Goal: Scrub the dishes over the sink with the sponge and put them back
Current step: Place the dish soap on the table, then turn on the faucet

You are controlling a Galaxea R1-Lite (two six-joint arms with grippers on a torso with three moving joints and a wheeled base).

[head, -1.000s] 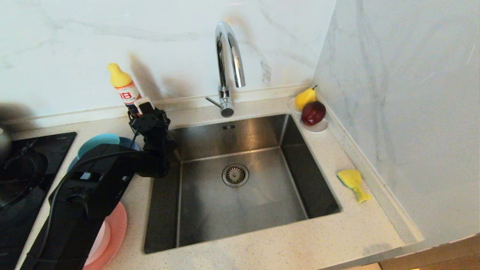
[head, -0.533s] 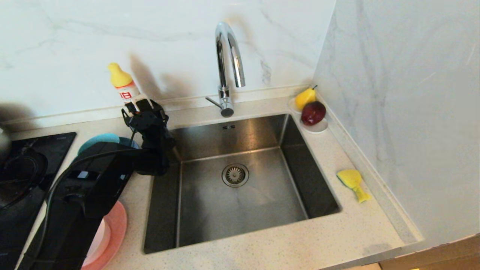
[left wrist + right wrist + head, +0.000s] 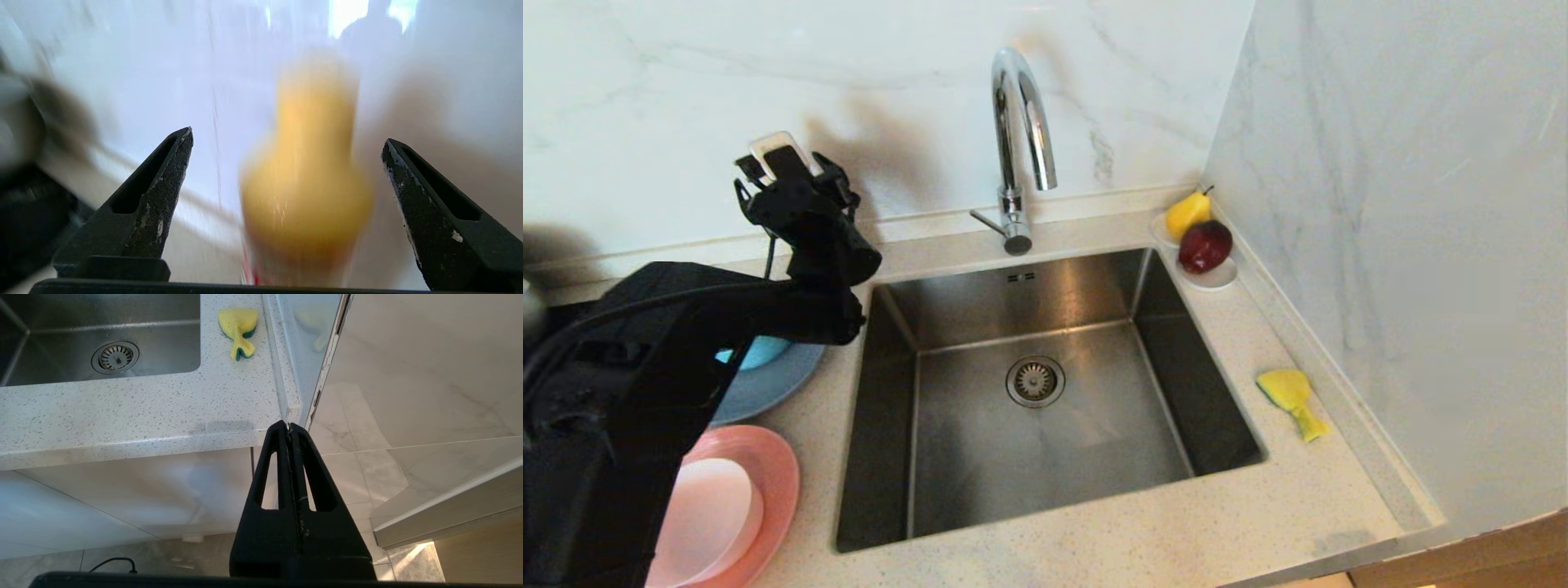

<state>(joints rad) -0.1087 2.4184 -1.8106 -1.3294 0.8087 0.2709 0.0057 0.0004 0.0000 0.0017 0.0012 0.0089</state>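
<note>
My left gripper [image 3: 287,136] is open and holds nothing, raised near the back wall above the counter's left side [image 3: 784,171]. Below it, the teal bowl [image 3: 760,353] rests on the grey-blue plate [image 3: 776,388]. Nearer the front, the pale pink bowl [image 3: 707,514] sits on the salmon-pink plate [image 3: 776,482]. The steel sink [image 3: 947,482] holds nothing but its drain strainer. On the counter to the sink's right lies the yellow sponge [image 3: 1290,396] [image 3: 239,326]. My right gripper [image 3: 289,425] hangs shut and parked above and just beyond the counter's front edge.
A blurred yellow-capped bottle [image 3: 306,183] stands just ahead of the left fingers, against the wall. The chrome tap [image 3: 1021,122] rises behind the sink. A white saucer [image 3: 1217,282] with a pear [image 3: 1186,214] and a dark red fruit [image 3: 1205,245] fills the back right corner.
My left arm has lifted almost straight up along the bottle, uncovering the plates and hiding the bottle in the head view. The right arm has not moved.
</note>
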